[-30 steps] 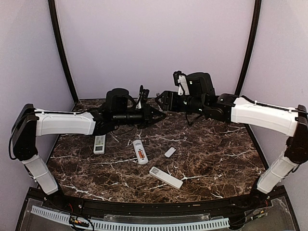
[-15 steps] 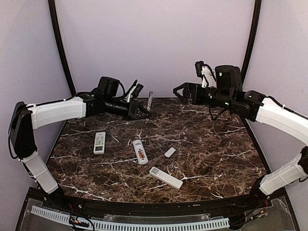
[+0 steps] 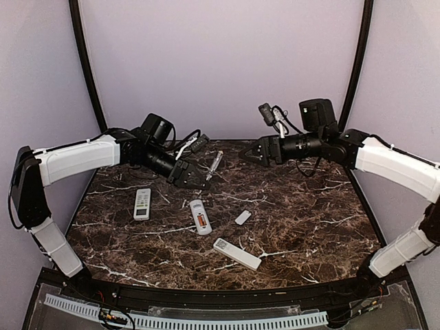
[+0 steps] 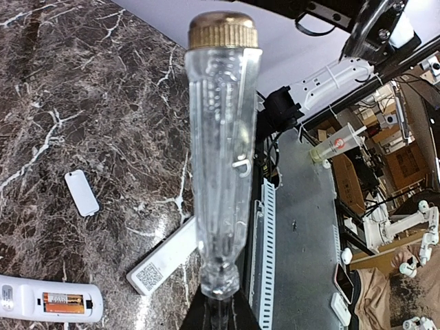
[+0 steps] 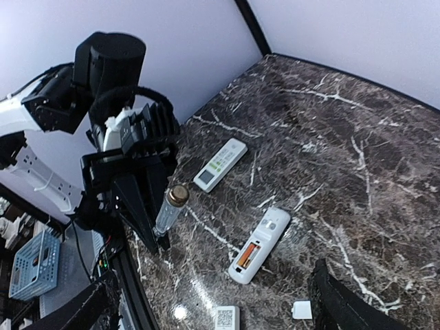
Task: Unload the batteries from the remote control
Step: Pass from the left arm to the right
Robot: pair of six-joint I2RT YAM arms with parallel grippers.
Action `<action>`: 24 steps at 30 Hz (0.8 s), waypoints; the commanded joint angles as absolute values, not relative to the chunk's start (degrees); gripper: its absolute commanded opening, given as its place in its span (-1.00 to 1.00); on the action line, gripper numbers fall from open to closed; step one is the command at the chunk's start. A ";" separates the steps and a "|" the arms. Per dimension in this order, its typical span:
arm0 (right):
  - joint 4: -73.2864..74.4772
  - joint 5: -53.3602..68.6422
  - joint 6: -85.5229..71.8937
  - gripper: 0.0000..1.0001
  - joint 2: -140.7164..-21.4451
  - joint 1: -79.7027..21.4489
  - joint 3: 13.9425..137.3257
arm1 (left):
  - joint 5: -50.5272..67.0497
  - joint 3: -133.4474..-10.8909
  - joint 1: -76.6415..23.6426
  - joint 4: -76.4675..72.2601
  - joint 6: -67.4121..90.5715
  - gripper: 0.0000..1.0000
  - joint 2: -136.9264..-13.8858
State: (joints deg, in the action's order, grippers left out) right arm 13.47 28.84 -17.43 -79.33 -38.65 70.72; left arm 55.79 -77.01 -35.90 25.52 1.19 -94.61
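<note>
A white remote [image 3: 200, 216] lies on its face mid-table with its compartment open, and orange batteries [image 3: 203, 221] show inside. The remote also shows in the left wrist view [image 4: 27, 300] with the batteries [image 4: 63, 302], and in the right wrist view [image 5: 265, 240] with the batteries [image 5: 247, 256]. My left gripper [image 3: 198, 180] is shut on the shaft of a clear-handled screwdriver [image 3: 215, 165], held in the air behind the remote, brass cap outward [image 4: 223, 158]. My right gripper [image 3: 249, 155] is open and empty, raised at back centre, its fingers [image 5: 340, 302] wide apart.
A second remote [image 3: 141, 203] lies face up at left. A third remote [image 3: 236, 253] lies face down near the front, its QR label showing [image 4: 152, 273]. A small white cover plate [image 3: 243, 217] lies right of the open remote.
The two grippers were close together at back centre and have drawn apart. My left gripper pulled back, then came lower and forward with the screwdriver. My right gripper swung away.
</note>
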 commanded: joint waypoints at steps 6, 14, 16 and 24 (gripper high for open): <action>13.47 44.03 -17.32 0.62 -85.57 -41.57 72.13 | 61.16 -78.80 -39.91 35.23 -7.19 -1.00 -95.72; 11.85 50.26 -17.86 0.26 -88.39 -41.81 73.82 | 62.85 -79.19 -41.33 35.86 -7.42 -1.00 -97.12; 12.01 51.25 -17.94 0.12 -88.98 -41.89 74.13 | 62.86 -79.19 -41.45 35.66 -7.27 -1.00 -97.31; 12.32 53.48 -17.92 -0.21 -90.95 -42.86 74.70 | 63.24 -79.36 -41.48 35.64 -7.08 -1.00 -98.12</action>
State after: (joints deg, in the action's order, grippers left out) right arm 13.30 50.94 -18.04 -89.71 -41.85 72.97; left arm 61.21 -77.87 -41.28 33.61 -5.85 -97.93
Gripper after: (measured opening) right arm 0.435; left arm 0.071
